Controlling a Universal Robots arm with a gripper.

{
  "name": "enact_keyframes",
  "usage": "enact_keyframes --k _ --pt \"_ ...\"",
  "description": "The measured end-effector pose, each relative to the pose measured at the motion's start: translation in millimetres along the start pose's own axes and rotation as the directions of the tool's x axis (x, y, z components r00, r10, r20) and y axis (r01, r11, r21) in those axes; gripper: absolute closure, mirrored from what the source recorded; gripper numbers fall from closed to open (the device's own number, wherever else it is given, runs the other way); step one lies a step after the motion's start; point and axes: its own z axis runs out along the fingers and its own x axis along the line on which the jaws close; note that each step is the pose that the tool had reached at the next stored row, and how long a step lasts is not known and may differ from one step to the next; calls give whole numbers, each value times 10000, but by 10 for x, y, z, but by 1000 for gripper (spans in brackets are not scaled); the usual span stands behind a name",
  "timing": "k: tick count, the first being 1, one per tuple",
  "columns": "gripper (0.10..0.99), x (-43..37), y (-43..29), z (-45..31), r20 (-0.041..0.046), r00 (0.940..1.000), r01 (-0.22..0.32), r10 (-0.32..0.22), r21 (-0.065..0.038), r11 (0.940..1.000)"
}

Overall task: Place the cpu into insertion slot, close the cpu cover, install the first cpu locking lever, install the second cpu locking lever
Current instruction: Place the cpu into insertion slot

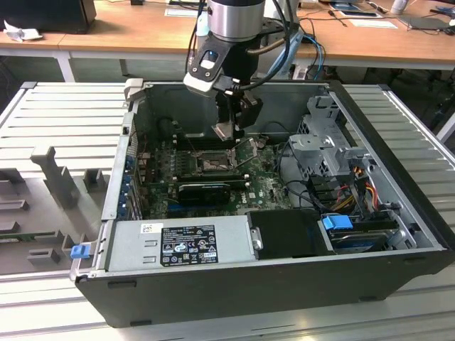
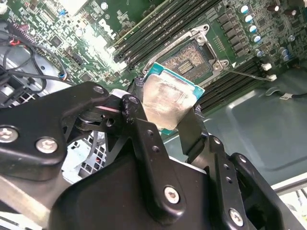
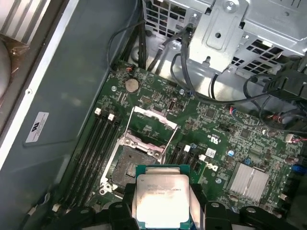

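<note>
While the claw (image 2: pixel 165 115) pinches the cpu (image 2: pixel 170 98) between its 2 fingers (image 2: pixel 189 129), the insertion slot (image 3: pixel 125 167) lies bare just below the claw, the cpu cover (image 3: pixel 153 117) raised beyond it.

Arm (image 1: pixel 238 18) reaches down, wrist near vertical; gripper (image 2: pixel 165 109) clamped on the cpu (image 3: pixel 160 201) edges.

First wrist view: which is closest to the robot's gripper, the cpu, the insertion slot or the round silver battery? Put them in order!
1. The cpu, held in the gripper.
2. The insertion slot, just beyond the cpu.
3. The round silver battery, farthest, past the raised cpu cover.
</note>
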Motion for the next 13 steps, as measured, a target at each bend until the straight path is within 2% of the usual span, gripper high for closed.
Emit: enact_keyframes --k 5,13 --pt "557 0 -1 12 48 9985 -548 548 11 9985" --pt "557 0 -2 28 135 9900 -1406 1406 18 9901"
